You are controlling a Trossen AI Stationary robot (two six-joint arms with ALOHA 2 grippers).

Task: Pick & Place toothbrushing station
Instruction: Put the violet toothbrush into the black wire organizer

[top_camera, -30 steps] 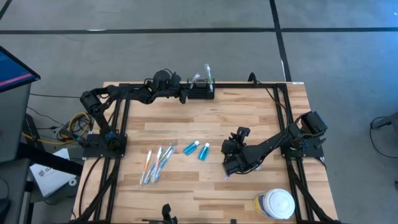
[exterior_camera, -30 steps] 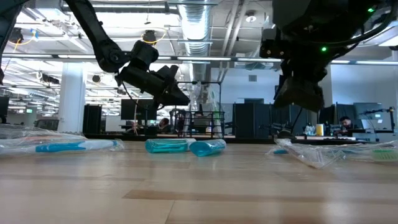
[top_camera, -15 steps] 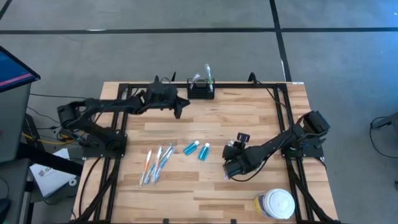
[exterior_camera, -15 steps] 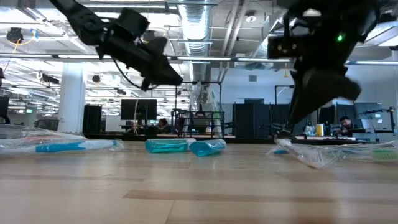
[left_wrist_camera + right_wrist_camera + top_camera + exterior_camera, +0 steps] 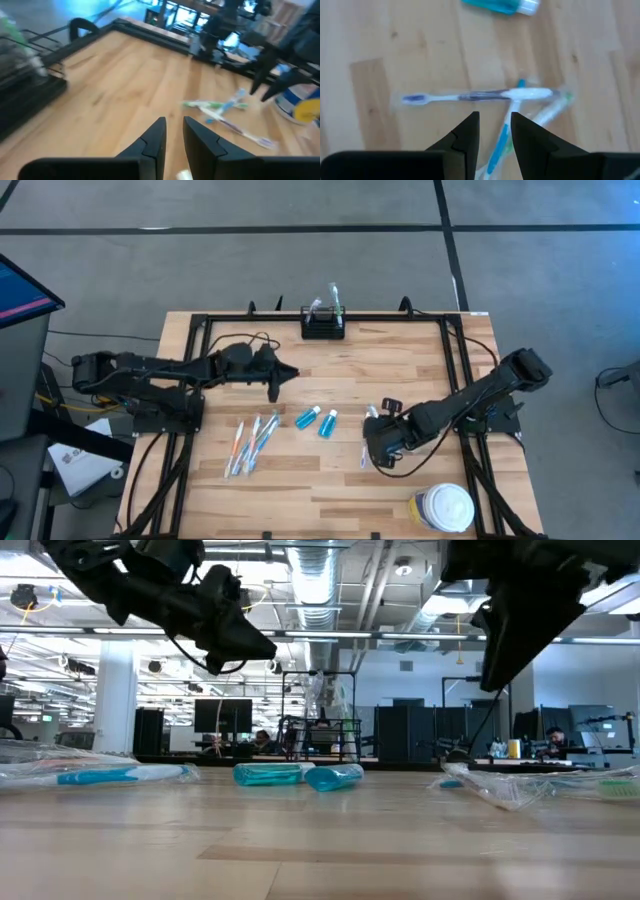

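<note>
Toothbrushing station (image 5: 323, 325) sits at the table's 12 o'clock edge, untouched. Left gripper (image 5: 278, 381) hangs mid-table, fingers narrow, empty. Right gripper (image 5: 492, 131) hovers over the wrapped toothbrushes (image 5: 485, 95) around 4 o'clock, fingers a narrow gap, empty. Advice: centre the fingers across one handle, descend square, close gently so the wrapper doesn't slip.

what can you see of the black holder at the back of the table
The black holder is a small, dark, open-topped rectangular caddy that looks like wire or thin metal. It stands upright at the middle of the table's far edge, just inside the black frame. A clear-wrapped item sticks up out of it. Neither claw touches it: the left claw hangs nearer the table's middle, and the right claw is far off, near the front.
</note>
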